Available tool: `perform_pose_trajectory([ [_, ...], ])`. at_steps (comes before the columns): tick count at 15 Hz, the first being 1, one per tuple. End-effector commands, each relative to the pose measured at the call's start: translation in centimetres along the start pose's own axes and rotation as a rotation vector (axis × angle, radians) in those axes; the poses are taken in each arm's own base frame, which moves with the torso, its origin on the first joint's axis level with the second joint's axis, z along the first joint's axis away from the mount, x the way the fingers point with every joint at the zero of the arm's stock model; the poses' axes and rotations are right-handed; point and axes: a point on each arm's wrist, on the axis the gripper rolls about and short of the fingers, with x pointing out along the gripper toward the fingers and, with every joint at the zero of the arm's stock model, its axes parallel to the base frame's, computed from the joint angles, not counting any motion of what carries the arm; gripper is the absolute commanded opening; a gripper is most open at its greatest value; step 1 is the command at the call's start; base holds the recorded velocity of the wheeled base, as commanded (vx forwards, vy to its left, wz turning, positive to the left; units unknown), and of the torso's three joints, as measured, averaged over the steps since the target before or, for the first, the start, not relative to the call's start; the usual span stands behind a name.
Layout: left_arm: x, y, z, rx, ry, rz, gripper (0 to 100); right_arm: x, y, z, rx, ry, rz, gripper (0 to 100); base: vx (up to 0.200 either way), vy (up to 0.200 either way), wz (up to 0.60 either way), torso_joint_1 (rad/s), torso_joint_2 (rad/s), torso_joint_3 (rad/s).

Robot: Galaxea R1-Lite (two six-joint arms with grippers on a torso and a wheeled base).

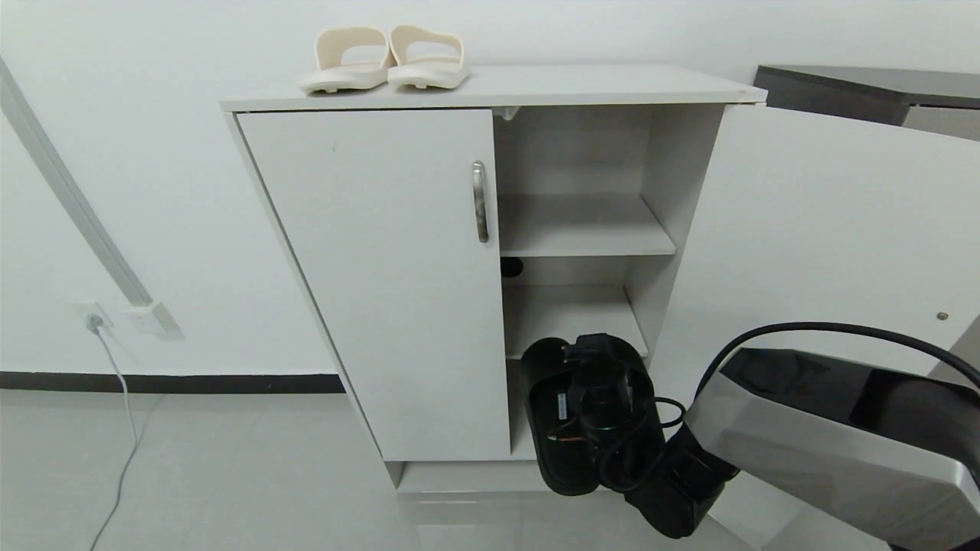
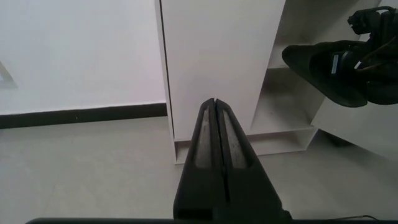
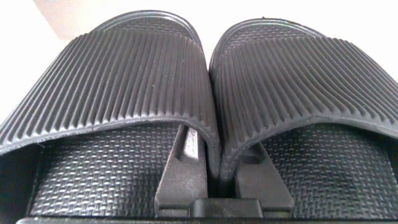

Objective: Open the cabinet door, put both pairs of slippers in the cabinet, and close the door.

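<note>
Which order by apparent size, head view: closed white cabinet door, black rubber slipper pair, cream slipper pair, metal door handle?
1. closed white cabinet door
2-3. black rubber slipper pair and cream slipper pair: unranked; black is nearer the camera
4. metal door handle

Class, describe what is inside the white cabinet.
Two shelves show on the open right; the right gripper holds black ribbed slippers at the bottom opening. The shut left door hides the rest.

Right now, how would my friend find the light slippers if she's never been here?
Find the white cabinet against the wall, its right door swung open. On its flat top, near the left end, a pair of cream slippers sits side by side. The black slippers are down low in the right tool instead.
</note>
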Motion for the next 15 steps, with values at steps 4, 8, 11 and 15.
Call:
perform_pose_trajectory([
  [4,0.0,0.0,0.0,-0.002,0.001,0.000,0,0.7,0.3,-1.1,0.019,-0.029,-0.003,0,0.000,0.000,0.00,0.004,0.00,-0.197],
  [8,0.0,0.0,0.0,-0.002,0.001,0.000,0,1.4,-0.1,-1.6,0.055,-0.084,-0.017,0,0.000,0.000,0.00,0.005,0.00,-0.129],
  [11,0.0,0.0,0.0,-0.002,0.001,0.001,0,2.0,-0.9,-1.3,0.079,-0.110,-0.037,0,0.000,0.000,0.00,0.000,0.00,0.000],
  [15,0.0,0.0,0.0,-0.002,0.001,0.000,0,1.9,-0.9,-0.7,0.078,-0.122,-0.037,0,0.000,0.000,0.00,0.000,0.00,0.000],
])
